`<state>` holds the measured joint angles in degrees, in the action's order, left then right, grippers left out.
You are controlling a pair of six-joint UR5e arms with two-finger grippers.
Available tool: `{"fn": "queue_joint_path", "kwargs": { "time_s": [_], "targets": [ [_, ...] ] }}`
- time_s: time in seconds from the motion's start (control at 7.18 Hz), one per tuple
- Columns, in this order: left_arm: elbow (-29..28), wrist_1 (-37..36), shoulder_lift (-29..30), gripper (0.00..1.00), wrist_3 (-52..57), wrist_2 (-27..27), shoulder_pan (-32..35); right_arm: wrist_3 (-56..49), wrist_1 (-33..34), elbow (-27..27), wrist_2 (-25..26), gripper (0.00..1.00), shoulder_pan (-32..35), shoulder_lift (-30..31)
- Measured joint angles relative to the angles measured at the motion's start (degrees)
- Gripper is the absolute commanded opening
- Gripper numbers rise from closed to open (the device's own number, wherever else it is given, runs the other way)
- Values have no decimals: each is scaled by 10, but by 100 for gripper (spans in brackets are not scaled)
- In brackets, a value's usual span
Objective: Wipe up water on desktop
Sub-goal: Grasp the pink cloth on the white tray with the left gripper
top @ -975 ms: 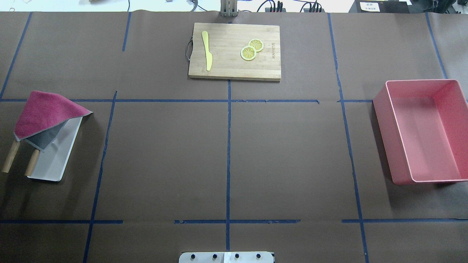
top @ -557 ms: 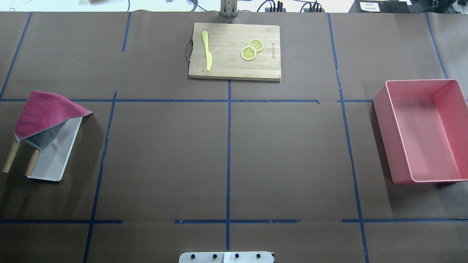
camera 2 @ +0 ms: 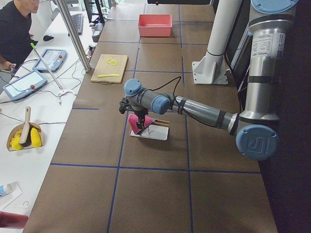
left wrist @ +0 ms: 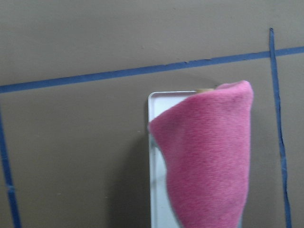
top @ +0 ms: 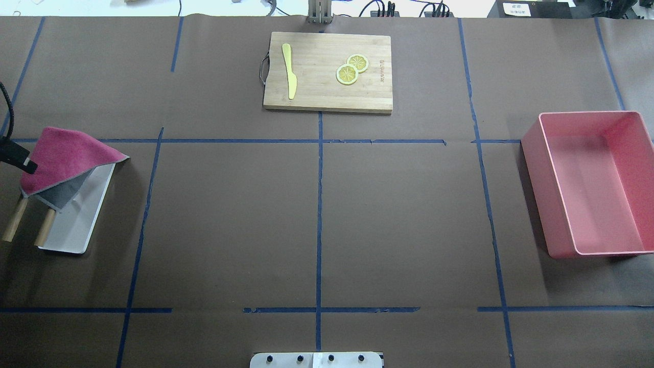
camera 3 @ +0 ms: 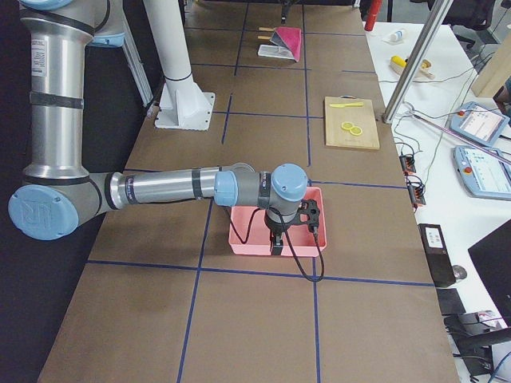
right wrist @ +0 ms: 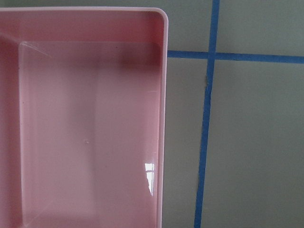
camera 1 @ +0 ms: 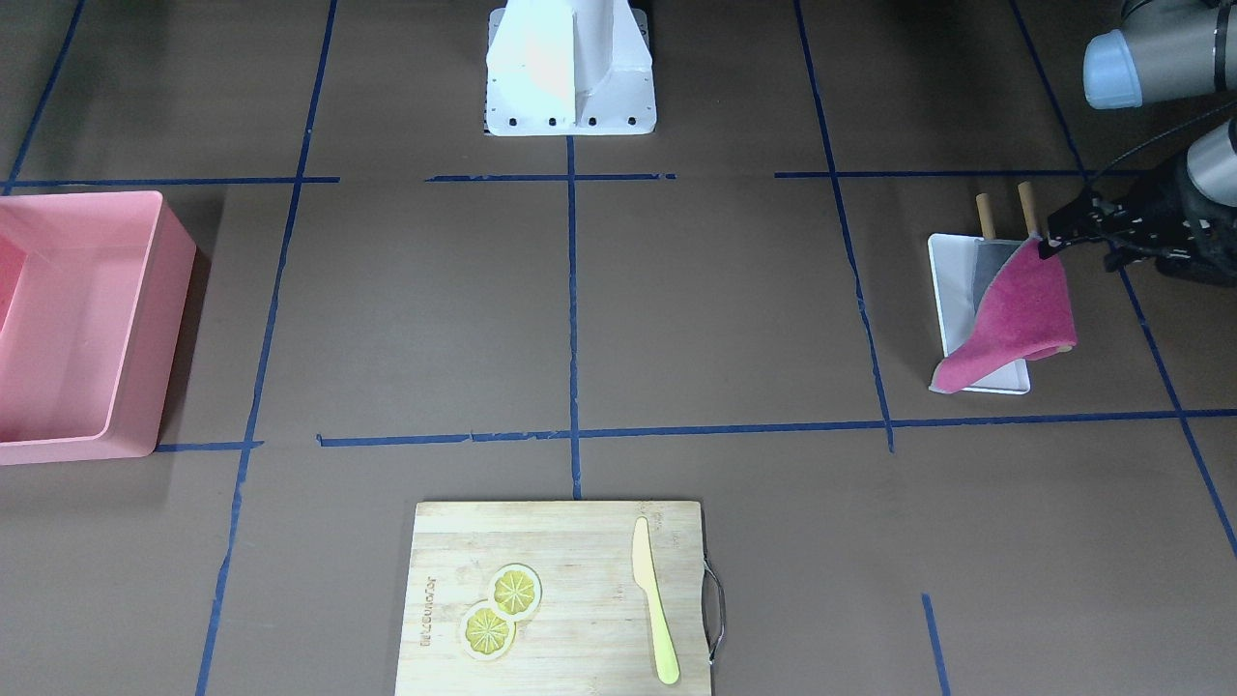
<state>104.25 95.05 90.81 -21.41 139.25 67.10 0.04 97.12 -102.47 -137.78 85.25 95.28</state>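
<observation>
Left arm (camera 2: 194,109) reaches out nearly level, left end effector (camera 1: 1049,243) pointing down, jaws open; right arm (camera 3: 168,187) likewise outstretched, right end effector (camera 3: 276,246) pointing down.

The overhead view's left edge cuts off the left gripper (top: 26,164).

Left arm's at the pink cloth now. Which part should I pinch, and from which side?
I'd pinch the pink cloth at its propped-up edge beside the left gripper, coming in from the robot's left side. That edge stands clear of the white tray, while the opposite corner droops to the tray's rim.
</observation>
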Motion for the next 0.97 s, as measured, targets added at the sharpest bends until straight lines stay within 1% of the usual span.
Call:
{"fn": "queue_joint_path", "kwargs": {
  "time_s": [0.28,0.42,0.97],
  "targets": [
    [-7,0,2,54,-5,0,-7,1,0,2,-1,100,0,0],
    [-9,0,2,47,-6,0,-8,1,0,2,-3,100,0,0],
    [-10,-1,3,49,-7,-2,-10,3,0,1,-15,100,0,1]
  ]
}}
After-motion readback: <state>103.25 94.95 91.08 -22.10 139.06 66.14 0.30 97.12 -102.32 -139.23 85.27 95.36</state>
